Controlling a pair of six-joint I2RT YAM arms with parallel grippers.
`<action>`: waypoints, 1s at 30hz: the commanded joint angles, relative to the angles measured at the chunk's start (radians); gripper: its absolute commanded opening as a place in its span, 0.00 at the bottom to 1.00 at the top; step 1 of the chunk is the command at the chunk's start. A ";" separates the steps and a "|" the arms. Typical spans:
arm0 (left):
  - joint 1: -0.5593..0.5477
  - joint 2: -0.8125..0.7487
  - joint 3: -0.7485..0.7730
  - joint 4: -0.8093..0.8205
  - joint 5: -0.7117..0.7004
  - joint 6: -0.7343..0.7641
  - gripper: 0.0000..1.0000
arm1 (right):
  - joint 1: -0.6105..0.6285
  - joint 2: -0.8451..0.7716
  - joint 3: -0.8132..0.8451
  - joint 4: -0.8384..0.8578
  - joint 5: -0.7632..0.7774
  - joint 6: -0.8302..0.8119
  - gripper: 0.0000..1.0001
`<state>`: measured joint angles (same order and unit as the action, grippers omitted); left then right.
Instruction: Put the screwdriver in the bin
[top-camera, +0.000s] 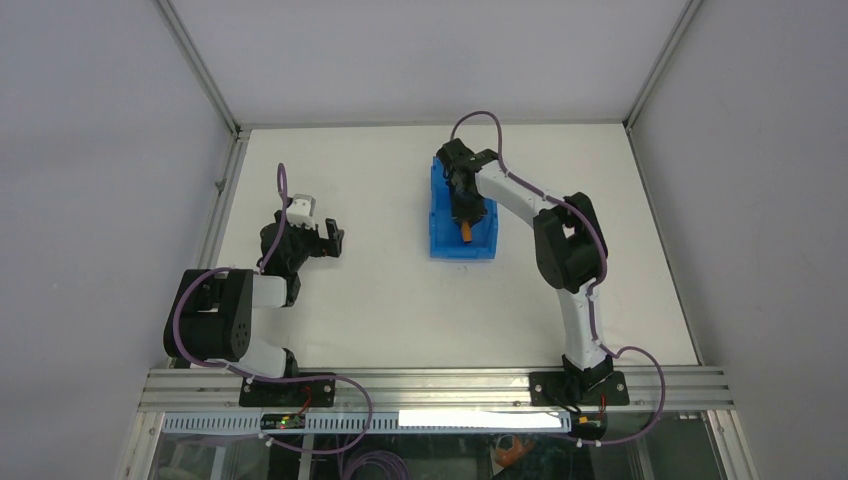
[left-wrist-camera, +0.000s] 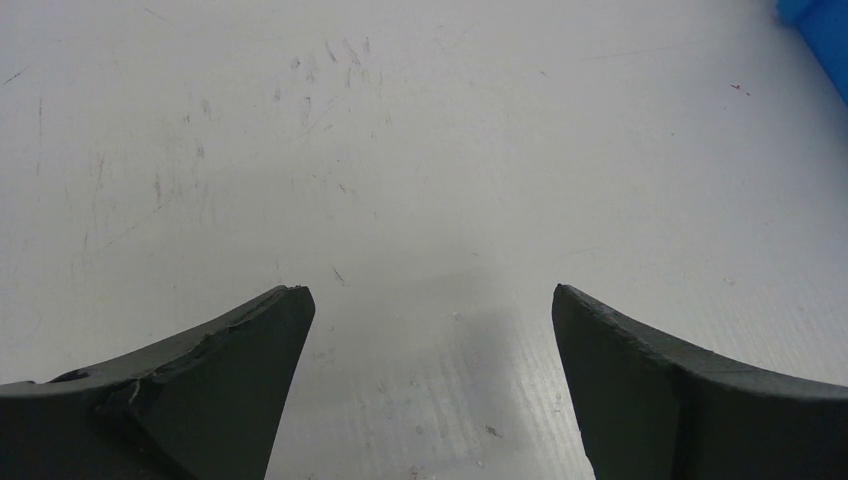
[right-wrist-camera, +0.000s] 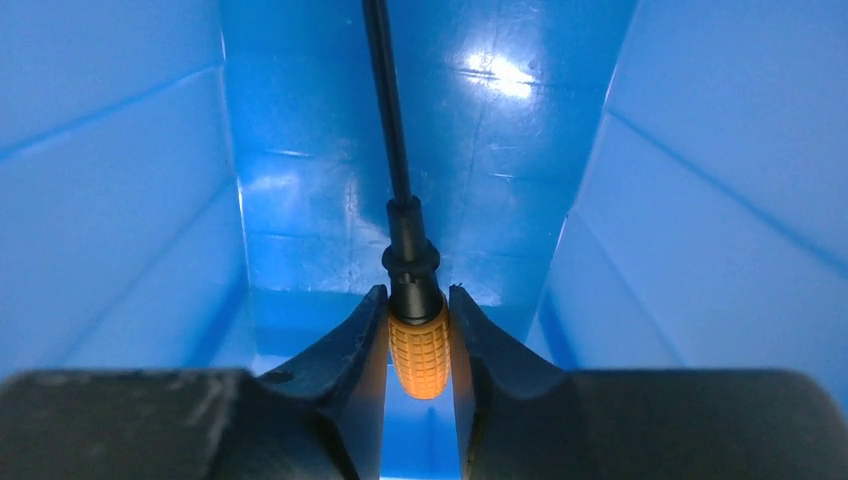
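- White tabletop (top-camera: 380, 300) inside a grey-walled enclosure, with the blue bin (top-camera: 440, 248) near its middle, on the right arm's side.
- The right gripper (right-wrist-camera: 418, 300) is down inside the bin. Blue walls rise on both sides of it in the wrist view.
- Its jaws are closed on the screwdriver (right-wrist-camera: 418, 355), one finger pressed against each side of the orange handle. The black shaft runs away from the gripper along the bin's length.
- From overhead, the orange handle (top-camera: 467, 233) shows within the bin's outline, just below the gripper (top-camera: 462, 205).
- I cannot tell whether the tip or shaft already rests on the bin floor.
- The left gripper (left-wrist-camera: 432, 300) hangs over bare table with its jaws spread wide and nothing between them. It is well apart from the bin and takes no part.
- My judgement is that the carry is done and the task is nearly finished. The tool is inside the bin but not yet let go.
- What is left is to open the jaws so the screwdriver drops or settles, then lift the arm clear of the walls.
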<state>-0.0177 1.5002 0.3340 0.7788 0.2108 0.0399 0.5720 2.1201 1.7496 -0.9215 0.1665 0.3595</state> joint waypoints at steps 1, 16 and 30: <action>0.009 0.002 0.022 0.073 0.019 -0.006 0.99 | 0.005 -0.006 -0.005 0.079 0.046 0.036 0.33; 0.009 0.003 0.022 0.074 0.018 -0.006 0.99 | 0.001 -0.323 0.000 0.116 0.042 -0.052 0.56; 0.009 0.002 0.022 0.073 0.019 -0.006 0.99 | -0.296 -0.782 -0.405 0.346 -0.156 -0.132 0.99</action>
<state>-0.0177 1.5002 0.3340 0.7788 0.2108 0.0399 0.3534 1.4185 1.4822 -0.6613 0.0624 0.2611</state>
